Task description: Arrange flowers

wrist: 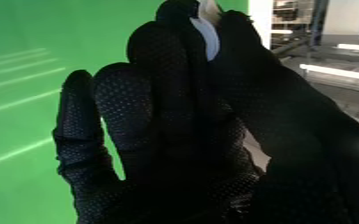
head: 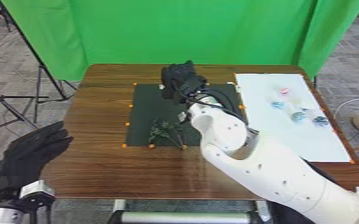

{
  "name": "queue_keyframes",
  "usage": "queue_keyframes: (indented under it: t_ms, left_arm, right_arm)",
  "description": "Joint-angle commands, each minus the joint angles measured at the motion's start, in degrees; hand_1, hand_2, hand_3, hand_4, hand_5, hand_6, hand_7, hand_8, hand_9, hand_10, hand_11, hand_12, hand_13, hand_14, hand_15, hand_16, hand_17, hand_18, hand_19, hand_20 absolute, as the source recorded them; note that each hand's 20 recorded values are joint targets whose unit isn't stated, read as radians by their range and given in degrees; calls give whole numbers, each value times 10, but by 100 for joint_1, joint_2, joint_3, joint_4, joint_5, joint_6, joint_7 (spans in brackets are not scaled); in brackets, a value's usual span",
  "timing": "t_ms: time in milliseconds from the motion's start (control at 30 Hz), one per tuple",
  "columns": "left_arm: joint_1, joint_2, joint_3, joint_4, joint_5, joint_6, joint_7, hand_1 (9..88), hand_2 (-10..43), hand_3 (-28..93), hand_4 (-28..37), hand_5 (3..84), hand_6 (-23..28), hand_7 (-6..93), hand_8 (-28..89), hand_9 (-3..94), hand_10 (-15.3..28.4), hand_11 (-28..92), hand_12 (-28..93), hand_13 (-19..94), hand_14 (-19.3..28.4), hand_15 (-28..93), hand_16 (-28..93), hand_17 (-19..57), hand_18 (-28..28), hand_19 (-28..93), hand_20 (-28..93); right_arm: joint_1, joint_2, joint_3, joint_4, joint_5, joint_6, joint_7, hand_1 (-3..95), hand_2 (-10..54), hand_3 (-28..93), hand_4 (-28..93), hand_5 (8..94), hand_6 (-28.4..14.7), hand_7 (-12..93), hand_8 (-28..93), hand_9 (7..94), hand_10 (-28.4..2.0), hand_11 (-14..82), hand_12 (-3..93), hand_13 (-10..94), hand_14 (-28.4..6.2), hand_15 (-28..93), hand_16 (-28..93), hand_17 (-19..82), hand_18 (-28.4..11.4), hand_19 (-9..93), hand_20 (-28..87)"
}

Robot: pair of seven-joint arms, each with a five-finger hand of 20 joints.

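Note:
In the head view my right hand (head: pixel 181 76) is over the far end of the dark mat (head: pixel 144 112). The right wrist view has my right hand (wrist: pixel 171 135) with thumb and fingers pinching a slim white thing (wrist: pixel 207 39) at their tips; what it is cannot be made out. Green foliage (head: pixel 164 131) lies on the mat's near part. A pink flower (head: pixel 285 91), a light blue flower (head: pixel 278 105), a bluish flower (head: pixel 298 116) and a dark blue one (head: pixel 320 121) rest on the white board. My left hand (head: pixel 24 152) is open beside the table's left edge.
The brown table (head: pixel 100 170) carries the mat and, at its right, the white board (head: pixel 313 147). Small orange marks line both. My right arm (head: pixel 264 165) crosses the board's near left corner and the mat's right side. A green curtain (head: pixel 193 30) hangs behind the table.

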Motion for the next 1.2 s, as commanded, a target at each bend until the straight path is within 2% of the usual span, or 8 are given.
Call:
queue_keyframes:
  t_ms: [33,200,467,533,767,800,867,1200]
  left_arm:
    - [-263,-84,199,109,43,-150,-71,272,51,825,-124,452,135,124,-81,371,219,331,86,265,281,559,-117,-96,216,576,119]
    - [-481,-65,271,167,100,-215,-179,271,50,826,-124,452,135,124,-81,372,219,331,85,265,281,559,-117,-96,216,576,119]
    - [-864,82,464,293,114,-267,-181,272,50,826,-124,453,135,124,-81,371,219,332,86,265,282,560,-117,-96,216,576,119]
    - [-868,170,489,303,50,-223,-111,272,50,826,-124,453,135,124,-81,372,219,331,86,266,281,560,-117,-96,216,576,119]
    - [-951,147,524,325,81,-262,-197,272,51,826,-124,453,135,125,-81,372,219,331,86,266,282,560,-117,-96,216,576,119]
    - [-927,243,547,331,16,-223,-120,271,50,826,-124,453,135,125,-81,372,218,331,86,265,282,560,-117,-96,216,576,119]
    - [-962,286,580,344,5,-220,-115,271,50,826,-124,453,135,125,-81,372,218,332,86,265,281,560,-117,-95,216,576,119]
    - [-1063,353,645,359,-13,-201,-135,272,50,827,-125,452,135,124,-81,372,219,333,86,267,281,561,-117,-95,215,576,119]
  right_arm:
    - [-678,-1008,139,382,-416,-464,-268,488,-61,784,-283,794,-2,297,36,748,-112,430,385,603,-112,741,305,205,-240,791,318]
    - [-1199,-1309,422,497,-722,-828,-471,486,-63,788,-283,794,-2,301,28,744,-108,430,385,596,-114,742,307,200,-240,787,322]
    - [-1435,-1506,655,803,-1075,-1038,-330,484,-66,786,-283,794,3,304,17,746,-104,429,386,593,-115,742,302,198,-241,781,328]
    - [-1412,-1524,644,872,-1092,-993,-240,483,-66,786,-283,794,4,304,16,746,-102,431,386,593,-116,743,301,198,-241,780,329]
    - [-1344,-1587,579,890,-978,-911,-112,480,-66,785,-283,792,4,303,14,744,-100,434,387,591,-119,747,296,195,-242,779,334]
    - [-1356,-1621,592,889,-1002,-902,-124,478,-66,784,-283,792,4,303,14,743,-101,435,387,591,-120,748,295,193,-242,779,334]
    - [-1365,-1651,590,858,-974,-934,-115,470,-69,781,-283,790,3,303,13,738,-104,442,385,588,-125,751,287,189,-244,777,336]
    - [-1223,-1728,500,881,-896,-767,-17,370,-92,787,-283,762,-8,288,4,683,-136,551,272,559,-143,775,248,173,-252,764,358]
